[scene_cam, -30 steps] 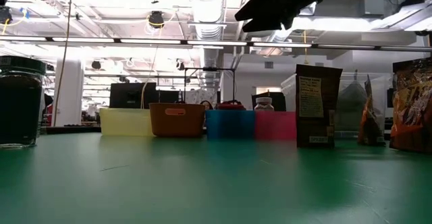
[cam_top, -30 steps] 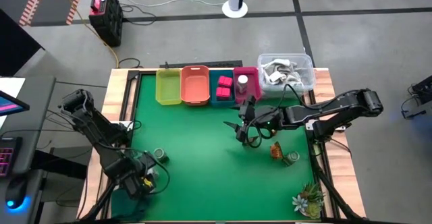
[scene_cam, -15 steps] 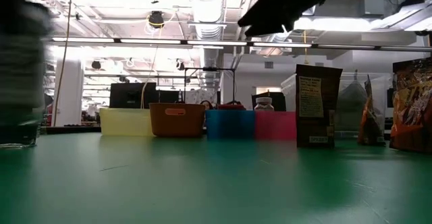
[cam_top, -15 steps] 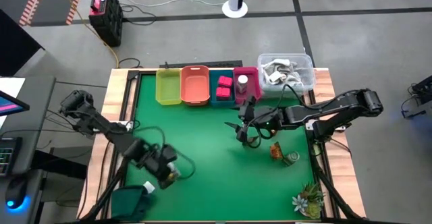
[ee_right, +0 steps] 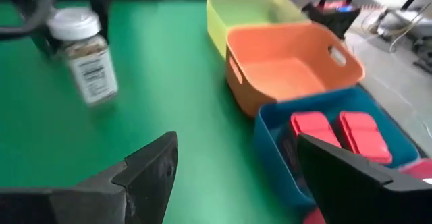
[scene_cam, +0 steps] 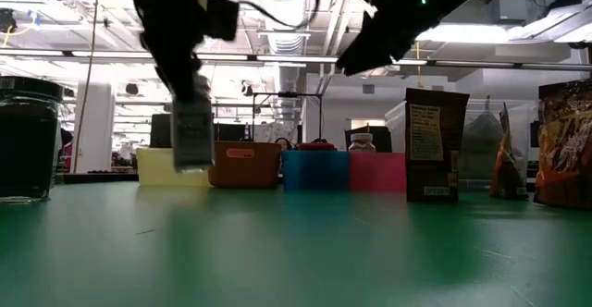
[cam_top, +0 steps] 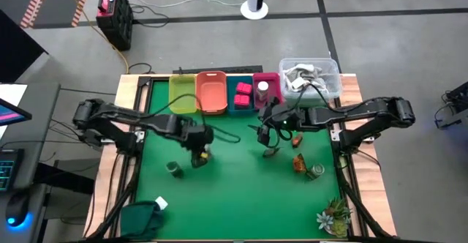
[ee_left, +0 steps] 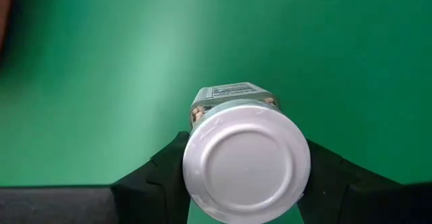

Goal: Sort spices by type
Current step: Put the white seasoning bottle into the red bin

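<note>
My left gripper (cam_top: 199, 154) is shut on a white-capped spice jar (scene_cam: 192, 136) and holds it in the air over the green mat, left of centre. In the left wrist view the jar's cap (ee_left: 246, 160) faces the camera. My right gripper (cam_top: 265, 129) hangs open with nothing in it, just near the bins; the right wrist view shows its fingers (ee_right: 152, 173) wide apart. A dark green jar (cam_top: 174, 169) stands on its base near my left gripper. A brown-orange pouch (cam_top: 299, 162) and a small jar (cam_top: 314, 171) sit at the right. My left gripper pinches the jar at its cap end (ee_left: 191, 163), one finger on either side. The fingers come from above, slanting down. The jar hangs below them, cap up and a little tilted, clear of the mat.
Along the far edge stand a yellow bin (cam_top: 182, 93), an orange bin (cam_top: 210, 91), a blue bin (cam_top: 241, 105) with pink-red packets, and a pink bin (cam_top: 273, 80) with a white-capped jar. A clear tub (cam_top: 311, 78) sits far right and a plant (cam_top: 335, 215) near right.
My left gripper has swung from the table's near left corner toward the middle and the far edge, rolling its wrist, with the white-capped jar held clear of the mat. My right gripper has shifted a little toward the far edge. The dark green jar has stayed put.
</note>
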